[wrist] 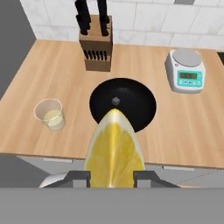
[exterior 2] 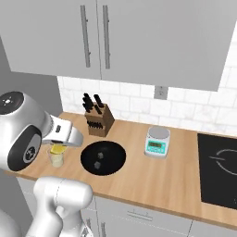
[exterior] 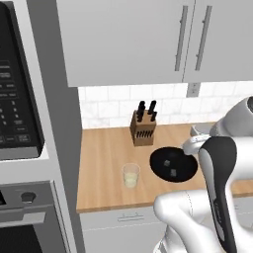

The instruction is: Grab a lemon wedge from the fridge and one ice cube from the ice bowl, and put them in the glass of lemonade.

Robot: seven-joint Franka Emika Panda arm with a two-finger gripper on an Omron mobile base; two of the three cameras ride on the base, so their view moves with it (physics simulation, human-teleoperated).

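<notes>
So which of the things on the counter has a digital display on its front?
The small grey kitchen scale, right of the black ice bowl. Its teal front panel carries the readout; the knife block and the glass of lemonade have none.

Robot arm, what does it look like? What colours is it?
The arm is glossy white and rounded, with dark grey and black panels at its joints. Its hand is pale grey, and two small dark grey fingers stick out at the tip. No cables show.

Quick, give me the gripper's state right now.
Gripper: shut on the lemon wedge, held above the counter's front edge.
</notes>
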